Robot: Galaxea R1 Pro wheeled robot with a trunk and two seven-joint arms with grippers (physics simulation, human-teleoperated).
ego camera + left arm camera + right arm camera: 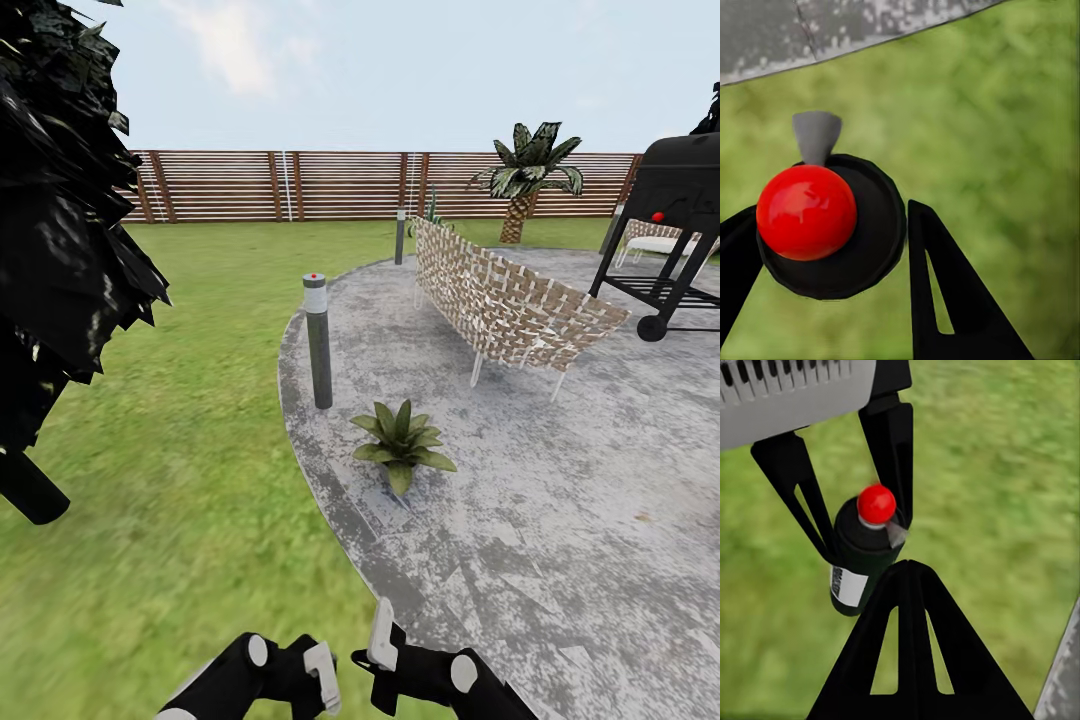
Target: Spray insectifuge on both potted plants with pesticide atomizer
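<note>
The red ball (806, 212) looks shiny and smooth. The stone patio (560, 480) looks rough. The fence (340, 185) is wood.

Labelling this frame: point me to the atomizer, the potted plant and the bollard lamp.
pesticide atomizer (862, 559), right wrist view, on its dark body below the red cap.
potted plant (402, 440), head view, on the middle of its leaf rosette.
bollard lamp (319, 350), head view, on its grey post.

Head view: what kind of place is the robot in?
Most likely a backyard garden: a green lawn, a brown slatted wooden fence along the back, and a round stone patio with a woven bench and a black grill.
</note>
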